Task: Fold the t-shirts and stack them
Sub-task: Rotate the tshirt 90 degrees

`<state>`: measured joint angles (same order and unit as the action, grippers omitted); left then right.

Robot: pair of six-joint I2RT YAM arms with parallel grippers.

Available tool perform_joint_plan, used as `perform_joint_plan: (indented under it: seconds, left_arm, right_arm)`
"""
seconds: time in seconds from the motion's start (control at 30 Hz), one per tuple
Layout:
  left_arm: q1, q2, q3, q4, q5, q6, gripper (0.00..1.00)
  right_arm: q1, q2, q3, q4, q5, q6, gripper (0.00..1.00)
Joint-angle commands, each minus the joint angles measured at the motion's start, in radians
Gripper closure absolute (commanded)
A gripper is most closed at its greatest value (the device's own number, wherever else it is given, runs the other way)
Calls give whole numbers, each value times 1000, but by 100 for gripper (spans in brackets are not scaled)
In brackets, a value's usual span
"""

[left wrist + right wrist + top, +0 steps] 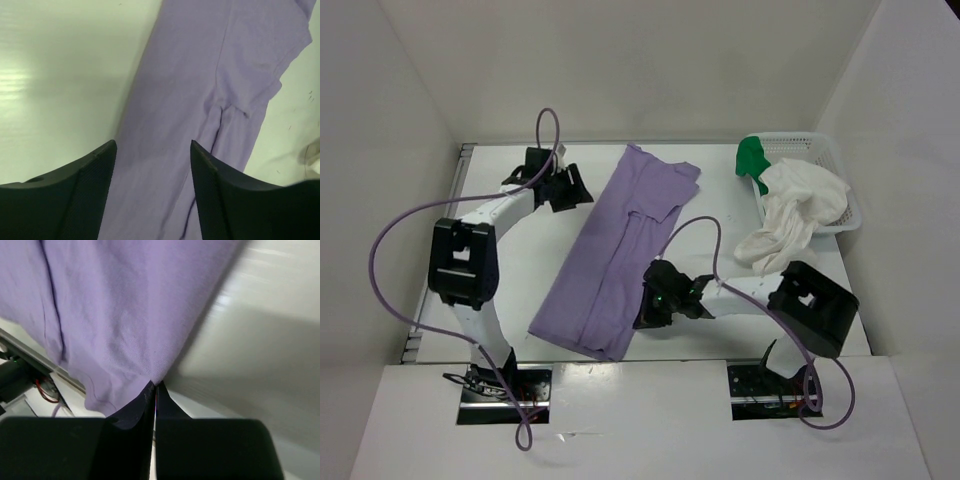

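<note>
The lavender t-shirt (620,250) lies folded into a long strip running diagonally down the middle of the table. My right gripper (645,312) is at its near right edge, shut on the hem of the lavender t-shirt (115,305), and the cloth rises from the closed tips of the right gripper (154,385). My left gripper (568,190) hovers open just left of the shirt's far end. In the left wrist view, the lavender cloth (200,75) shows between the fingers of the left gripper (152,145), which hold nothing. A white t-shirt (790,215) spills over the basket's front, and a green t-shirt (752,155) sits at the basket's left end.
A white mesh basket (820,150) stands at the back right against the wall. White walls close in the table on the left, back and right. Purple cables (390,250) loop off both arms. The table's near edge (30,352) runs just below the shirt's hem.
</note>
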<state>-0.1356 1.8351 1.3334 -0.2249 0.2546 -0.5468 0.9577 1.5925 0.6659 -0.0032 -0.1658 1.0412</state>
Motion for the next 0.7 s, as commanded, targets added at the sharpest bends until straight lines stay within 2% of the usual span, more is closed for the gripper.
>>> perform_joint_plan:
  seconds: [0.0, 0.07, 0.2, 0.37, 0.4, 0.47, 0.53, 0.63, 0.67]
  left_arm:
    - [-45, 114, 151, 50, -5, 47, 31]
    - [-64, 205, 222, 50, -43, 76, 29]
    - [-73, 346, 370, 67, -54, 87, 23]
    - [-73, 573, 637, 0, -64, 125, 25]
    - [-84, 604, 730, -17, -74, 134, 28]
    - [-84, 691, 815, -62, -84, 143, 32]
    - [-84, 752, 875, -71, -84, 143, 41]
    - [-84, 820, 964, -71, -25, 123, 56]
    - [-84, 832, 984, -71, 3, 113, 66]
  right_arm:
    - [-54, -116, -61, -125, -15, -47, 99]
    - [-63, -152, -71, -167, -15, -47, 99]
    - [-114, -236, -95, -211, -15, -67, 63]
    - [-168, -344, -77, -270, -26, -67, 61]
    - [-180, -356, -77, -282, -40, -67, 61]
    - [-180, -390, -77, -296, -40, -67, 61]
    - [-189, -410, -77, -296, -49, -56, 61]
    - [-198, -433, -77, -296, -49, -35, 61]
    - [-198, -433, -87, -296, -49, -35, 61]
